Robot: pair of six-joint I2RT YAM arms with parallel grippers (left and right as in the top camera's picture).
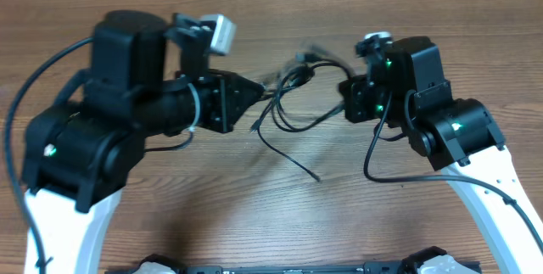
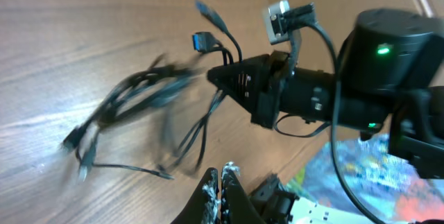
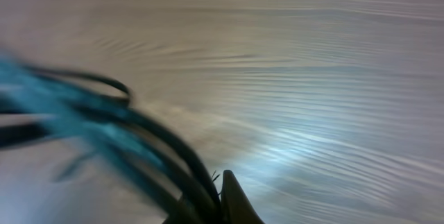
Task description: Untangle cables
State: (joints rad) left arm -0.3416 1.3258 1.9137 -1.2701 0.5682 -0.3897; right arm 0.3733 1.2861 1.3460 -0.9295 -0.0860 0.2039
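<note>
Wooden table (image 1: 170, 215) beneath both arms. Left arm (image 1: 127, 96) reaching in from the left, right arm (image 1: 441, 121) from the right, tips facing. Left tool (image 1: 257, 96) pressed together, holding nothing. Right tool (image 2: 214, 75) closed on dark strands, blurred in its own wrist view. Cables hanging tangled between both tools near table centre, one loose strand trailing toward the arm bases. Two blue plug ends (image 2: 205, 41) sticking up beside the right tool.
</note>
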